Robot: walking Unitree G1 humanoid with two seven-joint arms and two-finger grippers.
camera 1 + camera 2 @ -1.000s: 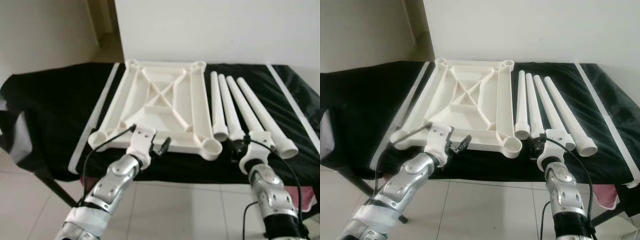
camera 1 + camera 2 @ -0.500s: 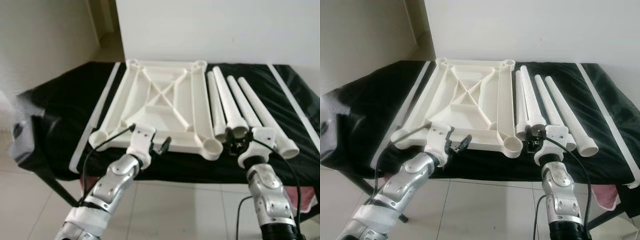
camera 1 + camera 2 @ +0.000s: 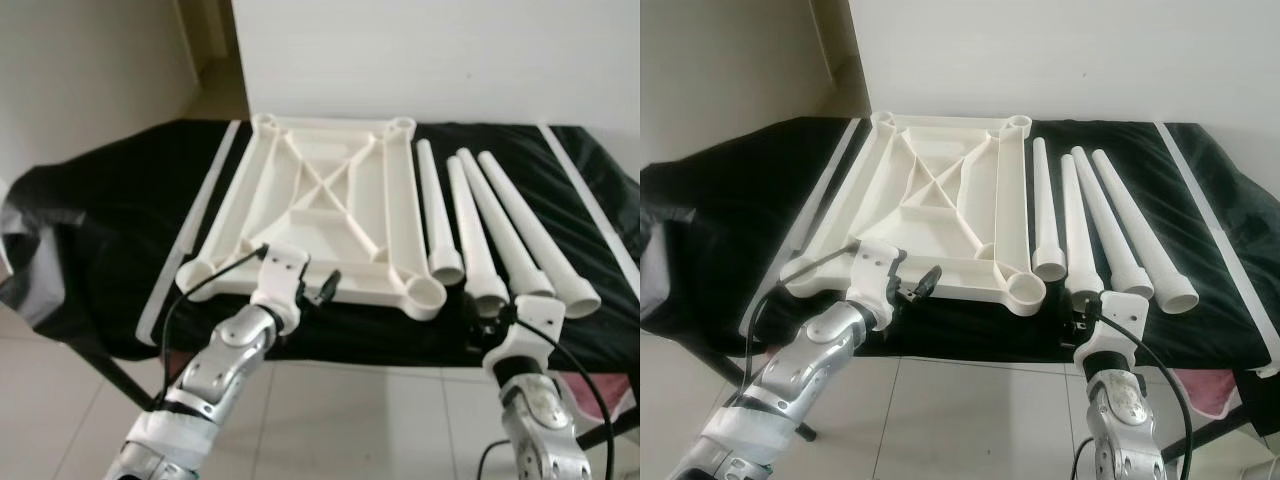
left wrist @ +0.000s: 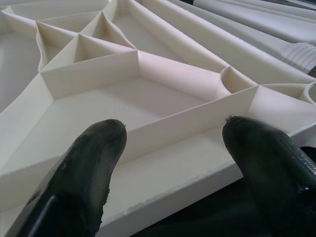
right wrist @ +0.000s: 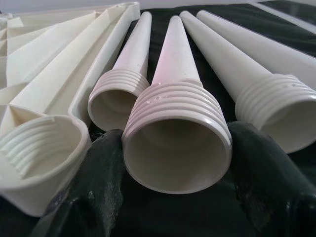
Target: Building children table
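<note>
Fingers [image 5: 94,197] hide leg's [image 5: 177,133] threaded rim edges.

Left arm bent, reaching forward, left pincer [image 4: 168,148] with fingers [image 4: 86,163] spread apart, right arm reaching forward low at the table's edge, right pincer [image 5: 175,163] forward, its fingers [image 5: 96,182] held wide

wall [image 3: 420,50]: I see plain white, top of frame | floor [image 3: 60,400]: pale tiles, bottom | table [image 3: 110,200]: black cloth, centre
</note>
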